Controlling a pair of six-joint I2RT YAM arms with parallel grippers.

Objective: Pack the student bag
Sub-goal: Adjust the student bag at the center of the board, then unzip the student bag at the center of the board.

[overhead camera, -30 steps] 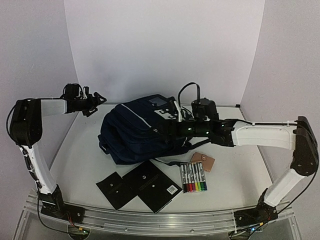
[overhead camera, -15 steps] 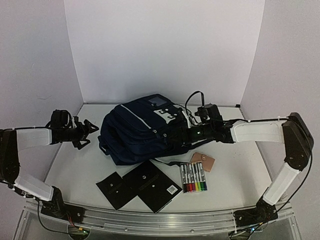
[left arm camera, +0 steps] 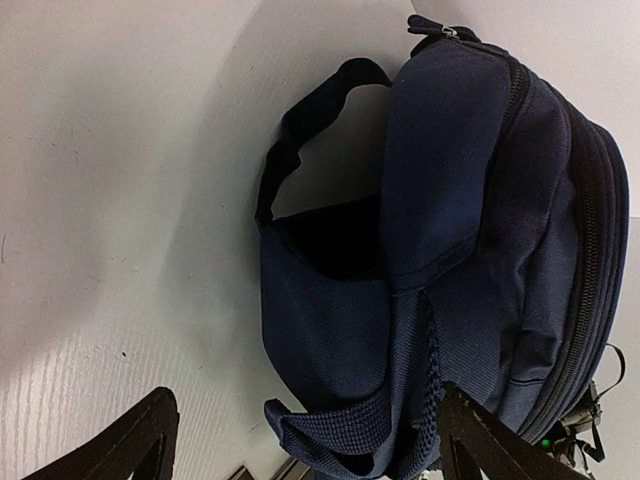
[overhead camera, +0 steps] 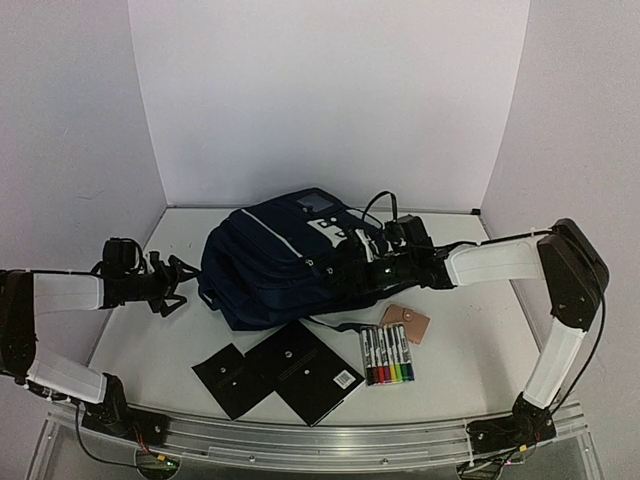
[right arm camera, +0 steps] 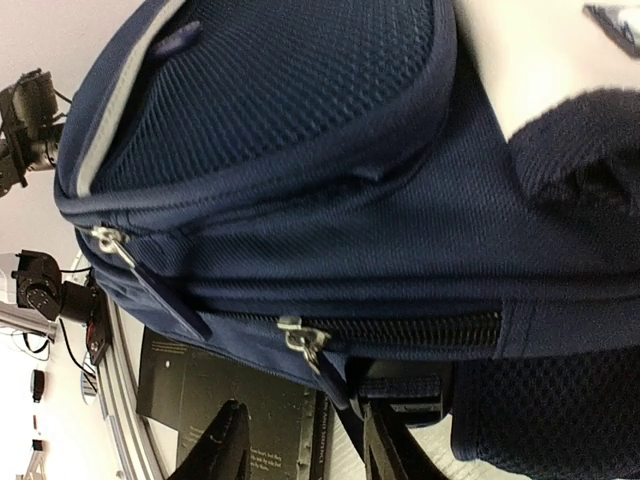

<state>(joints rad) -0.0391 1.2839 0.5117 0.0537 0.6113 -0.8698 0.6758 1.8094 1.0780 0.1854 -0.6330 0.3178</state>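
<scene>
White tabletop (overhead camera: 460, 340) carries your student bag (overhead camera: 275, 265) at mid-rear, lying on its side. From above, your left gripper (overhead camera: 180, 283) sits just beside the bag's left end. Its wrist view shows the fingers (left arm camera: 120, 450) wide apart. Your right gripper (right arm camera: 300, 440) is close against the bag's right side. Only its wrist camera shows those fingers slightly apart beneath a zipper pull (right arm camera: 300, 335).

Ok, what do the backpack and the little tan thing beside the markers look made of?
The student bag: woven navy fabric, matte, with visible weave and mesh panels. The tan pouch: perhaps leather or imitation, smooth, with a stud; too small to be sure.
</scene>
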